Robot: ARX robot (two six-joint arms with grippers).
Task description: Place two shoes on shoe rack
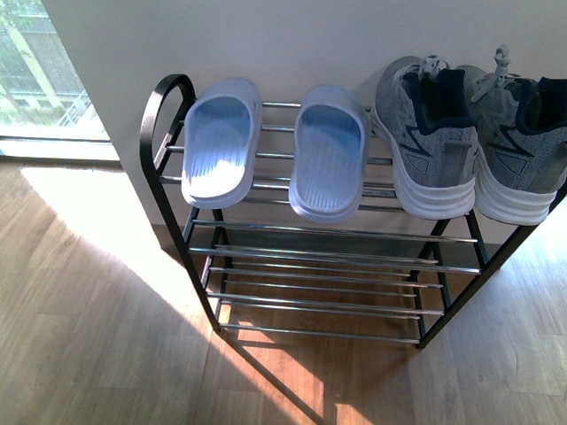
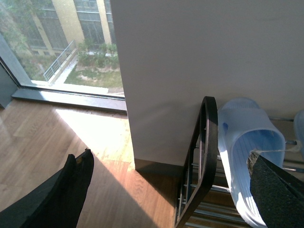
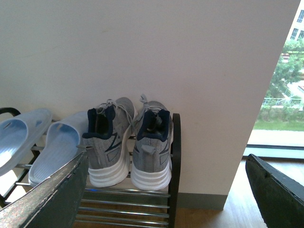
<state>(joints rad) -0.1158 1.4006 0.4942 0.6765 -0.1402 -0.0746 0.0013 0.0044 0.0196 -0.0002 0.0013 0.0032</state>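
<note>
The left claw (image 2: 166, 190) stands wide open and empty, its jaws either side of the black end hoop of the shoe rack (image 2: 205, 156), with the nearest pale blue slide (image 2: 247, 142) just beyond one finger. The right claw (image 3: 166, 190) is likewise spread and holds nothing. Ahead of it, between its fingers, the two grey sneakers (image 3: 128, 142) sit side by side on the top tier, heels toward it, the slides beside them.

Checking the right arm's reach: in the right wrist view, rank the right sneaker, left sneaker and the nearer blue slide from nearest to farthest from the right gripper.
1. Right sneaker, by the rack's end upright.
2. Left sneaker, beside it.
3. Blue slide, farther along the top tier.
</note>
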